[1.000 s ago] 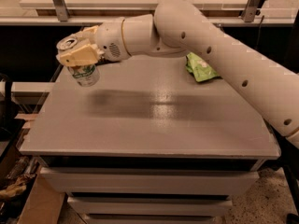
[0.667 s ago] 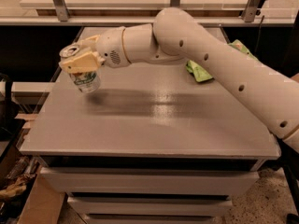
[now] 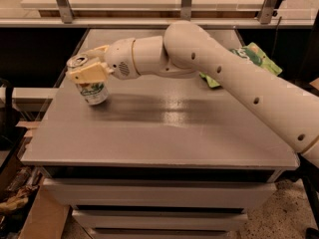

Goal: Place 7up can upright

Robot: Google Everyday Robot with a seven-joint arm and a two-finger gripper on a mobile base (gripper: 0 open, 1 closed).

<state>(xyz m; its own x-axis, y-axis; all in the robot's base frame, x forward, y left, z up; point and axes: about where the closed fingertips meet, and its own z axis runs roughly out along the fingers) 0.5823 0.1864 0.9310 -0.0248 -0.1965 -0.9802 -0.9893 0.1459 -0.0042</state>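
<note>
Opening of the cream plastic two-finger gripper (image 3: 87, 73) around the upper part of the small whitish-silver 7up can (image 3: 95, 91) with green markings was plain, over the left rear of the flat grey table (image 3: 149, 138). The can leaned, silver top tipped leftward, and whether its base touched the table could not be told. A crinkled green snack bag (image 3: 255, 57) lay well apart at the far right.
</note>
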